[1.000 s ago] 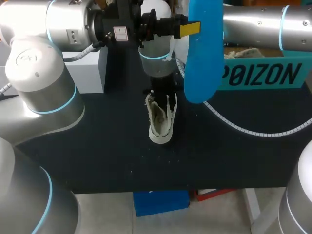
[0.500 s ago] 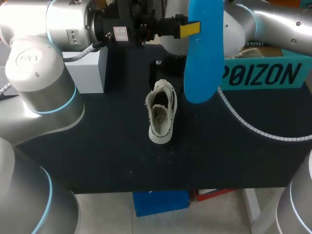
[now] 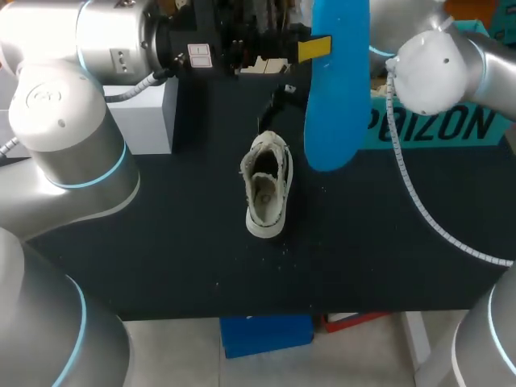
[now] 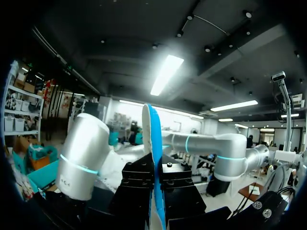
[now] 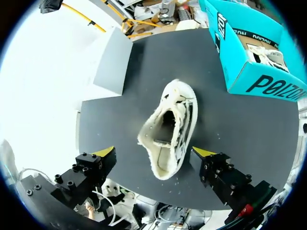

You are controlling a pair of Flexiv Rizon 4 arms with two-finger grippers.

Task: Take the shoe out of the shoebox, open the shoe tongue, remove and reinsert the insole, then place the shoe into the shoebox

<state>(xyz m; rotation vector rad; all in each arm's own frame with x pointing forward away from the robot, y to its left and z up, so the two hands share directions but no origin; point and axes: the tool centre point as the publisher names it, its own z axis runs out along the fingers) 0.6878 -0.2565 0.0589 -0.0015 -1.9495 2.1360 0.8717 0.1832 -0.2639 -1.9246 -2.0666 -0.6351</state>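
- The left fingers (image 4: 166, 180) are gripping a blue insole (image 4: 154, 143) from both sides, closed narrowly on its thin edge.
- The insole is standing upright out of those fingers, its long blade reaching well beyond their tips; in the head view it is hanging in the air above the worktop (image 3: 161, 242), clear of everything on it.
- The right fingers (image 5: 205, 153) are spread wide and holding nothing, their yellow tips well apart.
- A white shoe (image 5: 168, 127) is sitting on the dark worktop below the right fingers, in line with the gap between them, and neither tip is touching it.
- The shoe's mouth is gaping up toward the right fingers, with the laces lying loose along one side.
- A teal shoebox (image 5: 249, 57) is resting on the worktop ahead of the right fingers and off to one side of the shoe, apart from it; a second shoe (image 5: 271, 52) is lying inside.
- A grey block (image 5: 112, 62) is standing ahead of the right fingers on the shoe's other side, also apart from it.
- The right arm (image 3: 439, 60) is crossing above the shoebox in the head view.
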